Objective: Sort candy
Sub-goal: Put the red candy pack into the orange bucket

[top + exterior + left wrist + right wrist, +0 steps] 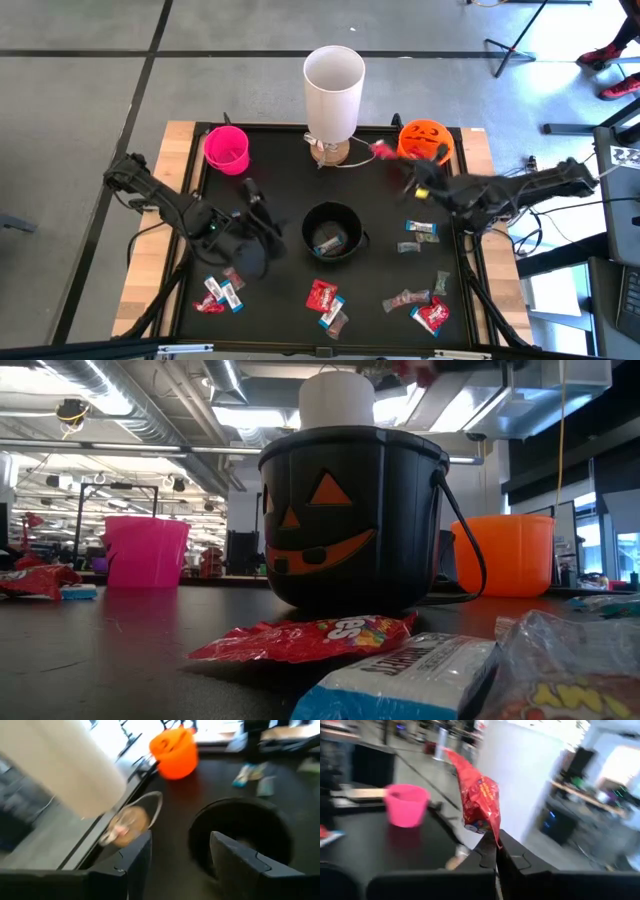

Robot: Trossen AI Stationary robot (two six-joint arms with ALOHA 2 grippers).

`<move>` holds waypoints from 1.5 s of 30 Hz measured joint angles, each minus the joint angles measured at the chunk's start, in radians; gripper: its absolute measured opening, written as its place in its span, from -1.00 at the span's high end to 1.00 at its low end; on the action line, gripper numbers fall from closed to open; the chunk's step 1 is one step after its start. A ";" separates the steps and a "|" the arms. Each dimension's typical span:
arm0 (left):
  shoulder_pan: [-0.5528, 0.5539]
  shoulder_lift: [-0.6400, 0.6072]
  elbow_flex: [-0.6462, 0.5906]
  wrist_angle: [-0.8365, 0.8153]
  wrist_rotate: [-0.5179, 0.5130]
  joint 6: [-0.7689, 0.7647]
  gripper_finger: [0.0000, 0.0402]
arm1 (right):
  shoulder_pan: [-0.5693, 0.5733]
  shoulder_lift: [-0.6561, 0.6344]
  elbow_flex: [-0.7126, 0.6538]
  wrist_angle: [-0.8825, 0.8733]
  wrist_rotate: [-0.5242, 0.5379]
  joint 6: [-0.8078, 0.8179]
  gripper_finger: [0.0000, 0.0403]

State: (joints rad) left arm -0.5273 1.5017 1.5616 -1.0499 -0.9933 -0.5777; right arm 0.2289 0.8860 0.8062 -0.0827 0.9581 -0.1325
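Observation:
My right gripper is shut on a red candy packet and is raised beside the orange pumpkin bucket, near the tall white lamp. My left gripper is open and holds nothing; it hovers just left of the black pumpkin bucket, which has wrapped sweets in it. Loose candy lies flat on the black mat: red and blue pieces near the left front, at the middle front and at the right front. The pink cup stands at the far left. My right gripper pinches the red packet by its lower edge between the two fingers. The packet stands up past the fingertips, lifted clear of the table.
Small greyish and silvery wrappers lie on the mat's right half between the black bucket and the right arm. A round wooden base with a cord sits under the white lampshade. Wooden table edges border the mat.

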 joint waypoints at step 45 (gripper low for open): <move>0.167 -0.431 -0.697 0.815 0.176 -0.014 0.05 | -1.068 -0.163 -0.137 -0.500 -0.637 0.203 1.00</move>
State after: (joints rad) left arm -0.3599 1.0706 0.8650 -0.2344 -0.8170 -0.5922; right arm -0.8394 0.7235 0.6693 -0.5823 0.3214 0.0708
